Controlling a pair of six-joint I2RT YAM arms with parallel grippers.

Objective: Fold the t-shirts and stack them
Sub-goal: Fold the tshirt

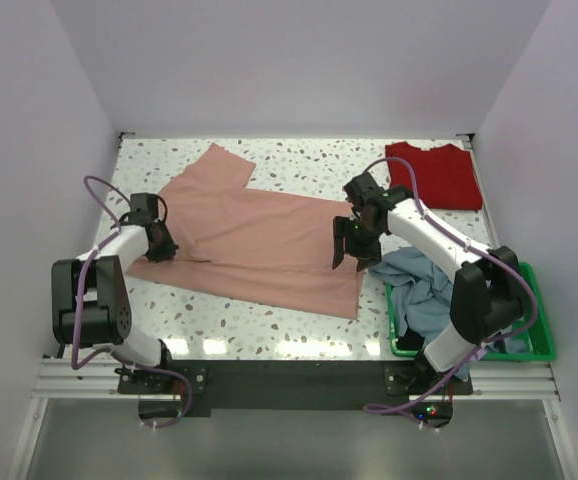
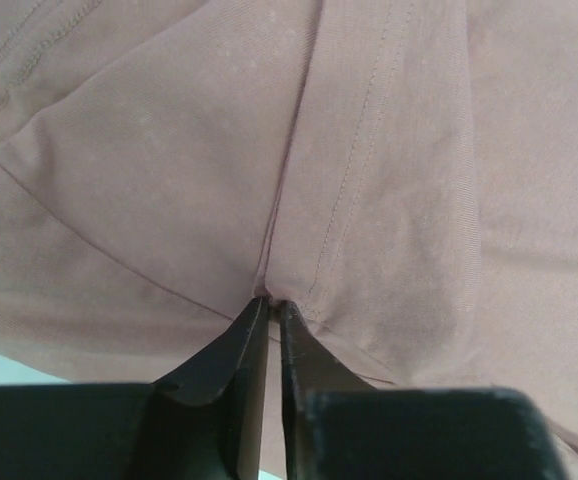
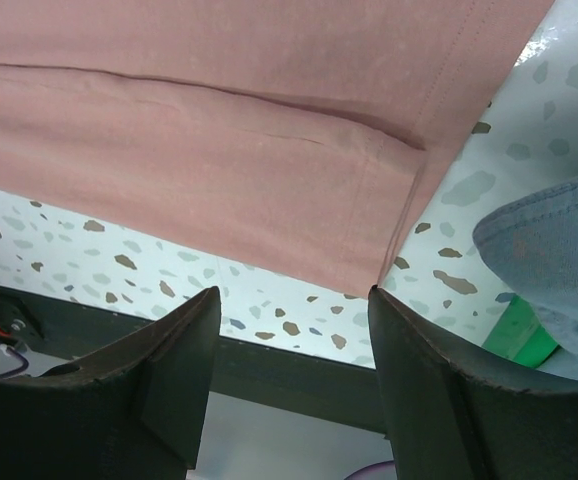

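Note:
A salmon-pink t-shirt (image 1: 259,240) lies spread flat in the middle of the table. My left gripper (image 1: 159,243) is at the shirt's left edge. In the left wrist view its jaws (image 2: 269,300) are shut on a pinched ridge of the pink fabric (image 2: 369,180). My right gripper (image 1: 352,245) hovers over the shirt's right edge. It stands open (image 3: 294,295) with nothing between its fingers, just above the near right corner of the pink t-shirt (image 3: 269,170). A deep red t-shirt (image 1: 435,175) lies folded at the back right. A light blue-grey t-shirt (image 1: 417,283) spills out of the basket.
A green plastic basket (image 1: 534,345) stands at the near right with more cloth in it, and its edge (image 3: 514,340) shows beside the blue-grey t-shirt (image 3: 554,250). White walls enclose the speckled table (image 1: 219,320) on three sides. A dark rail runs along the near edge.

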